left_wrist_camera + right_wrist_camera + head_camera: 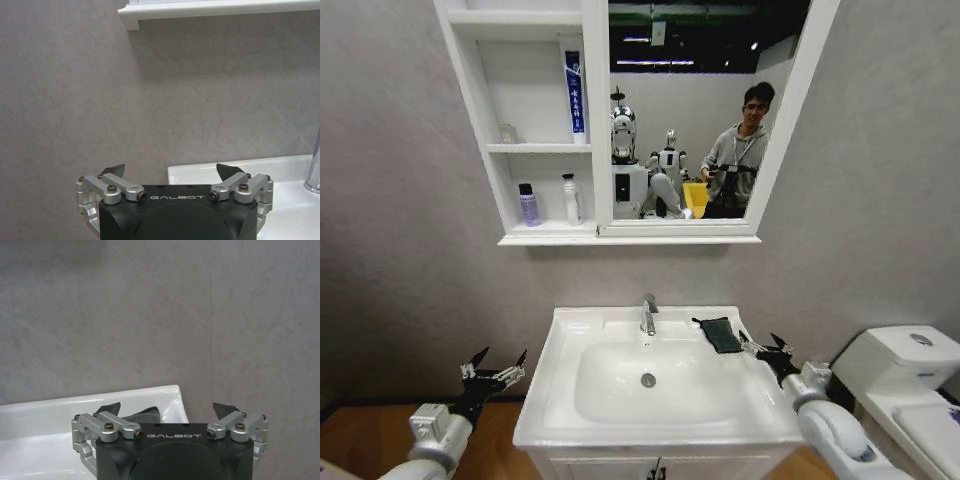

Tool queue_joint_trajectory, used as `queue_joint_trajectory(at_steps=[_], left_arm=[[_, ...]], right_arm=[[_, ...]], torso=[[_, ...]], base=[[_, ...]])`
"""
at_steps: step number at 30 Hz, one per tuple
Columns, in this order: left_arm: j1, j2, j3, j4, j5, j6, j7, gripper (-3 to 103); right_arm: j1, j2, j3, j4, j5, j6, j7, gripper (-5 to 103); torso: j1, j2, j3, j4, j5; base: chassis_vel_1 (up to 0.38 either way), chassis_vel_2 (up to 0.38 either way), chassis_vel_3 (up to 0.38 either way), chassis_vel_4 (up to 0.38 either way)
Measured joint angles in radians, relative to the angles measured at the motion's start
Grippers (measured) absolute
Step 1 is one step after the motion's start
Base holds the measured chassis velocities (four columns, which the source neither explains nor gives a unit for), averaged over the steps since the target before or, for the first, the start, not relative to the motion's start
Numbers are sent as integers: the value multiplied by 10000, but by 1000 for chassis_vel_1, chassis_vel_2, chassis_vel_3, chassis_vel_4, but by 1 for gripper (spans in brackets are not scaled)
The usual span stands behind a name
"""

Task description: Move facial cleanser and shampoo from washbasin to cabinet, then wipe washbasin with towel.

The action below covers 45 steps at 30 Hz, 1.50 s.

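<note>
**Both grippers spread, towel on rim**

Towel (720, 334) lies on washbasin (610, 322) back-right rim, beside tap (648, 314). Right gripper (764, 346) fingers apart at right edge, near towel. Left gripper (494, 368) spread, off left edge. Bottles (529, 204) sit in cabinet (470, 90) niche.

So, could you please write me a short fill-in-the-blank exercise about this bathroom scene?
1. The towel lies on the washbasin rim, to the robot's ___ of the tap.
2. The purple bottle stands on the cabinet's ___ shelf.
3. The left gripper and right gripper are both ___.

Missing words: right; lowest; open
</note>
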State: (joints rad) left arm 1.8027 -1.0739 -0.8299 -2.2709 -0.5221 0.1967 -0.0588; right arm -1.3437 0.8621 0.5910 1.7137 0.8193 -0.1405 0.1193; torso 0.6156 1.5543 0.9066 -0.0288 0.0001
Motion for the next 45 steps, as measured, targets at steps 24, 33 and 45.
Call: queue_joint_trajectory(at_steps=[24, 33, 45], left_arm=[[0, 0, -2, 0, 0, 0, 3, 100], [0, 0, -2, 0, 0, 0, 3, 100], [1, 0, -3, 0, 0, 0, -1, 100]], right_arm=[[3594, 387, -3386, -3607, -1310, -485, -1128, 92], [3486, 381, -3228, -3343, -980, -808, -863, 54], [2324, 115, -3747, 718, 134, -1973, 842, 12]], torso=[[-1, 0, -1, 1, -3], [-2, 0, -1, 0, -2], [-5, 1, -3, 2, -3]], base=[[0, 0, 0, 0], [0, 0, 0, 0], [0, 0, 0, 0]])
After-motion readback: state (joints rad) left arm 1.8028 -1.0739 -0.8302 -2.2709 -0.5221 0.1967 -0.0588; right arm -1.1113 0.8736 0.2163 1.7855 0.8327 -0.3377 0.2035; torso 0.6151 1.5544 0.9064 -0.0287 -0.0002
